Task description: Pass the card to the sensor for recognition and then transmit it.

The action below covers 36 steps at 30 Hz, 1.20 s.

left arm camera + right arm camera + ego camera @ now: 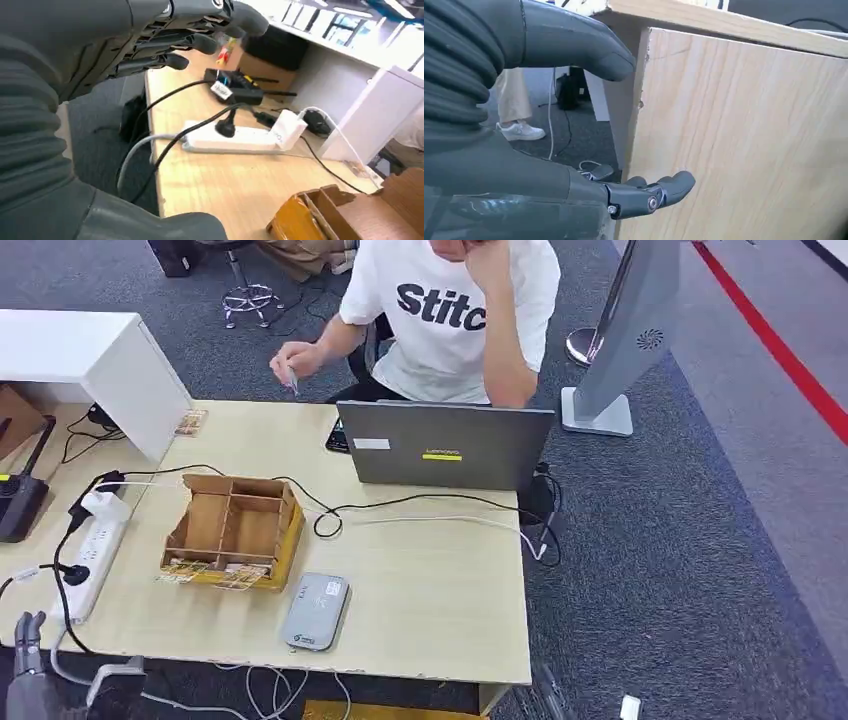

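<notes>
The left hand (28,635) is seen in the head view at the near left corner of the table (440,590), fingers up, just off the table's edge; in the left wrist view (175,35) its fingers are spread apart and nothing is held. The right hand (589,115) is shown by its wrist view below the tabletop, beside a wooden side panel (744,140), thumb and fingers apart and holding nothing.

One grey sensor (315,611) lies flat near the table's front edge. Just behind it stands one wooden box (233,530) with open compartments; cards (215,574) are lodged along its near side, too small to be counted. A single card (291,380) is held by a person's hand (297,362) beyond the table's far edge. One laptop (445,445) stands at the far edge, and one white power strip (92,550) lies along the left edge, also seen close in the left wrist view (235,140).
</notes>
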Each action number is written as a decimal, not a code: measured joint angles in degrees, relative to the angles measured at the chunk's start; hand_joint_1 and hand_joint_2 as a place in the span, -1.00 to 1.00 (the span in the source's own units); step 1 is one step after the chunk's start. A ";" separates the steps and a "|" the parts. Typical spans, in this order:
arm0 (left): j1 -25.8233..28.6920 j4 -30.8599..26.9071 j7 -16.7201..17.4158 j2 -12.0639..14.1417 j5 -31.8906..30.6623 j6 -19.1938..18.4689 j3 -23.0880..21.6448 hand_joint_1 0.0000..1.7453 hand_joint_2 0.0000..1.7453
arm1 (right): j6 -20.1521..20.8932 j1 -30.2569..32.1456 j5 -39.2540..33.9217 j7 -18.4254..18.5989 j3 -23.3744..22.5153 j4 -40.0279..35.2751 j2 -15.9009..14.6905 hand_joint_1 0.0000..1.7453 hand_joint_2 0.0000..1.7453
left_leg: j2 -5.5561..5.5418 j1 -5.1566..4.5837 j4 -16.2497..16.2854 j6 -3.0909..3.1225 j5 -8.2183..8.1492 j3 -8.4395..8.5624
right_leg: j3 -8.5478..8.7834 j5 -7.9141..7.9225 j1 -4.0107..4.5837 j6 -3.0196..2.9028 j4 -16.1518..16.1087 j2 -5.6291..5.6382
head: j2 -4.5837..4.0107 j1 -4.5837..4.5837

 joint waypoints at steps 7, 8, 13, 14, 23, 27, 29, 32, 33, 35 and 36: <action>-3.40 0.00 4.86 4.14 -11.56 5.04 -6.17 -1.00 1.00 | -0.07 -0.87 0.68 0.63 0.00 0.04 0.44 -1.00 1.00 | 0.01 0.00 0.02 0.03 0.02 -0.01 | 0.09 0.02 0.00 0.01 0.00 0.01 | 0.00 0.02; -3.92 0.00 5.66 4.92 -13.27 5.80 -7.24 -1.00 1.00 | -0.09 -1.00 0.72 0.70 0.00 0.09 0.48 -1.00 1.00 | 0.01 0.00 0.03 0.03 0.02 -0.02 | 0.08 0.02 0.00 0.01 0.00 0.01 | 0.00 0.02; -7.05 0.02 10.15 8.62 -19.67 8.36 -12.36 -1.00 1.00 | -0.17 -1.35 0.79 1.14 0.00 0.11 0.70 -1.00 1.00 | 0.04 0.00 0.03 0.03 0.03 -0.02 | 0.07 0.04 0.00 -0.01 0.00 0.03 | 0.00 0.02; -7.76 0.07 11.07 9.19 -20.80 8.77 -13.43 -1.00 1.00 | -0.22 -1.45 0.79 1.22 0.00 0.11 0.72 -1.00 1.00 | 0.07 0.00 0.03 0.03 0.03 -0.02 | 0.05 0.05 0.00 -0.01 0.01 0.05 | 0.00 0.00; -15.21 2.69 19.75 15.13 -29.76 12.27 -24.62 -1.00 1.00 | -0.74 -2.06 0.81 2.36 0.09 0.35 0.90 -1.00 1.00 | 0.44 0.00 0.03 0.00 0.05 -0.03 | -0.06 0.24 0.00 0.02 0.02 0.40 | 0.00 0.02; -18.38 4.24 23.76 17.42 -33.73 14.17 -29.77 -1.00 1.00 | -1.14 -2.22 0.72 2.89 0.20 0.37 1.07 -1.00 1.00 | 0.62 0.00 0.03 0.02 0.08 -0.03 | -0.13 0.30 0.01 0.02 0.02 0.56 | 0.00 0.00; -20.05 5.12 25.49 18.56 -35.58 15.18 -32.12 -1.00 1.00 | -1.33 -2.34 0.72 3.06 0.24 0.39 1.16 -1.00 1.00 | 0.62 0.01 0.03 0.02 0.09 -0.03 | -0.13 0.32 0.01 0.01 0.02 0.57 | 0.00 0.02; -22.46 6.49 28.43 20.48 -38.66 17.04 -35.73 -1.00 1.00 | -1.62 -2.49 0.66 3.52 0.37 0.39 1.20 -1.00 1.00 | 0.69 0.01 0.03 0.03 0.12 -0.03 | -0.17 0.38 0.01 0.02 0.03 0.65 | 0.00 0.02; -23.24 7.04 29.36 21.01 -39.73 17.75 -36.80 -1.00 1.00 | -1.68 -2.54 0.66 3.63 0.44 0.39 1.23 -1.00 1.00 | 0.69 0.01 0.03 0.03 0.13 -0.04 | -0.17 0.39 0.02 0.02 0.03 0.65 | 0.00 0.02; -24.38 7.74 31.18 22.15 -41.79 19.11 -38.98 1.00 1.00 | -1.75 -2.58 0.61 3.87 0.50 0.39 1.23 -1.00 1.00 | 0.72 0.01 0.02 0.00 0.17 -0.05 | -0.20 0.42 0.02 0.00 0.04 0.69 | 0.00 0.02; -24.76 7.85 32.10 22.61 -42.86 19.83 -39.48 1.00 1.00 | -1.75 -2.65 0.57 3.93 0.50 0.39 1.23 -1.00 1.00 | 0.79 0.01 0.02 0.00 0.18 -0.05 | -0.25 0.47 0.02 0.03 0.04 0.76 | 0.00 0.02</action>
